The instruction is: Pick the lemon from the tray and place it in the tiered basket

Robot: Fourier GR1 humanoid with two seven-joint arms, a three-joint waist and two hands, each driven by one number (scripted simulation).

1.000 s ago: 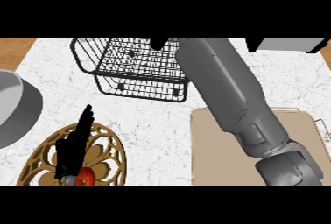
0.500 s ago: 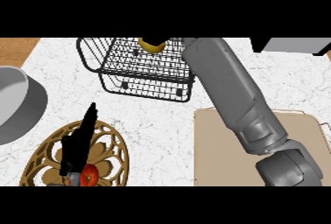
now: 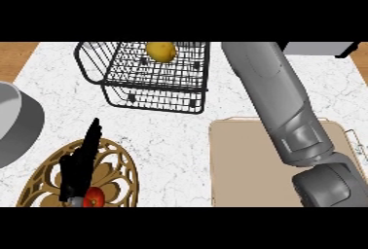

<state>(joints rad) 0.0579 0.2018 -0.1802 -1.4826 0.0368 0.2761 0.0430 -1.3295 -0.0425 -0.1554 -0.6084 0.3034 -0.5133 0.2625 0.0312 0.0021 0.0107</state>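
The lemon (image 3: 161,51) was seen inside the black wire tiered basket (image 3: 115,87) at the upper centre of the frame, resting on the mesh with nothing touching it. The beige tray (image 3: 244,165) at lower right carried no fruit.

The right forearm (image 3: 277,102) crossed the tray diagonally and ran out at the top edge; the right hand was not visible, so its state could not be told. The left hand (image 3: 79,165) was noted at lower left, fingers straight and relaxed, holding nothing, above the gold openwork trivet (image 3: 122,160), beside a small red object (image 3: 93,197).

Placement was judged essentially done. Risks judged: the forearm lay just beside the basket's right rim, so a sideways withdrawal could nudge the basket, and the lemon might roll on the mesh. A grey pan (image 3: 18,126) sat at the left edge.
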